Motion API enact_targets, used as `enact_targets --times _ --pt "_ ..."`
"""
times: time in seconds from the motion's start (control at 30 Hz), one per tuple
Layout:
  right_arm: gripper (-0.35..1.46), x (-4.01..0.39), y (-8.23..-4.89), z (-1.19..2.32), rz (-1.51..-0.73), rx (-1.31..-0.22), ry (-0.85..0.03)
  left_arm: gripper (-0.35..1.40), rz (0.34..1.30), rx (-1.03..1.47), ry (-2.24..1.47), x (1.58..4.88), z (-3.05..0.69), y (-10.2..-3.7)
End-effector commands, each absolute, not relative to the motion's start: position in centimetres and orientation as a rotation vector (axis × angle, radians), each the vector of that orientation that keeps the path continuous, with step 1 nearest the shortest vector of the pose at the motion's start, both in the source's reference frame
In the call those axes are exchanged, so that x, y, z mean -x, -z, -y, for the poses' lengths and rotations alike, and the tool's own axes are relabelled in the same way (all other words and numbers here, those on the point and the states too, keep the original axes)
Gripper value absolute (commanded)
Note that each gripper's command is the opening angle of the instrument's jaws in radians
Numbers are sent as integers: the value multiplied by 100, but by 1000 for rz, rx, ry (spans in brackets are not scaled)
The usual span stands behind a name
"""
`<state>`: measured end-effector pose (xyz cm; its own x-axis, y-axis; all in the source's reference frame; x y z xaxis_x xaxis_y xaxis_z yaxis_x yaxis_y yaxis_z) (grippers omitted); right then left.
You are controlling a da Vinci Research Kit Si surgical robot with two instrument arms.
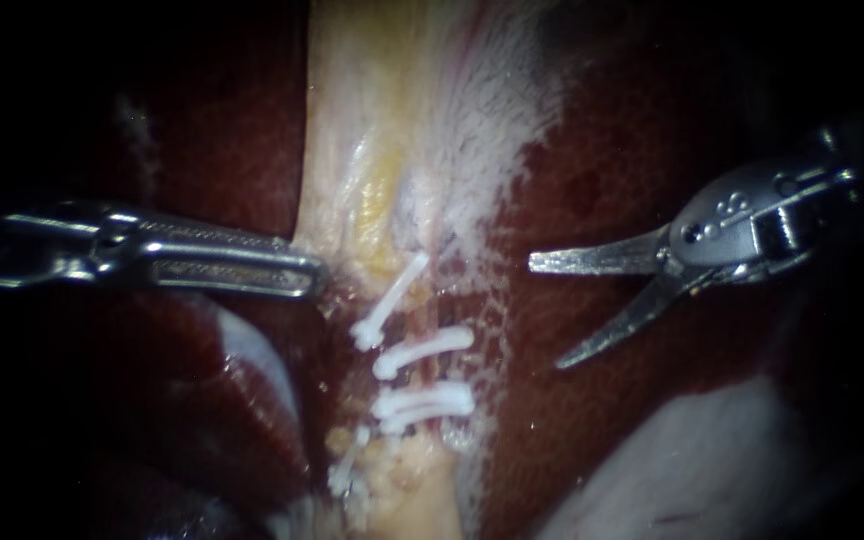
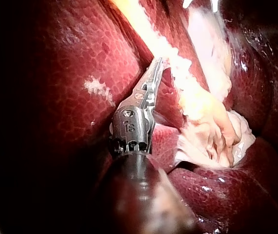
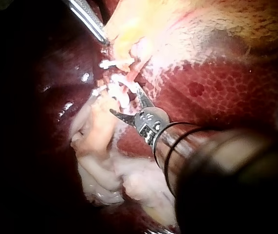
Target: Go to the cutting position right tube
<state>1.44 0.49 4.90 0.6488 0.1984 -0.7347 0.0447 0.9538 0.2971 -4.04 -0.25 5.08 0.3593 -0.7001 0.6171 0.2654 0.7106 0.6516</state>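
Tube [image 1: 432,375] with clips [image 1: 422,350] lies apart from released right tool [image 1: 546,313]; left tool [image 1: 317,275] grasps gallbladder [image 1: 352,150].

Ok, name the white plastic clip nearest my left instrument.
The uppermost white plastic clip, slanting steeply, just beyond the left instrument; the other clips lie lower, farther from it.

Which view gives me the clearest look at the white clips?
The endoscope view: the clips lie mid-scene, spread apart, with nothing covering them. The right wrist view shows some just ahead of the right instrument, partly crowded by it. The left wrist view shows at most white specks far ahead of the left instrument.
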Motion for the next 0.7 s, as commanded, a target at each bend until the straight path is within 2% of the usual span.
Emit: enact_targets --times 0.03,0.27,0.57,0.7 --pt "144 -145 -491 -48 -860 -307 -95 -35 1026 -490 655 404 26 -507" --pt "142 -151 -511 -29 -808 -416 -183 -35 1026 -495 663 394 11 -491" --pt "134 -177 -543 6 -770 -604 -252 -35 1053 -454 682 367 -22 -426" --pt "105 -188 -554 18 -748 -685 -254 -35 1072 -441 678 364 -27 -399"
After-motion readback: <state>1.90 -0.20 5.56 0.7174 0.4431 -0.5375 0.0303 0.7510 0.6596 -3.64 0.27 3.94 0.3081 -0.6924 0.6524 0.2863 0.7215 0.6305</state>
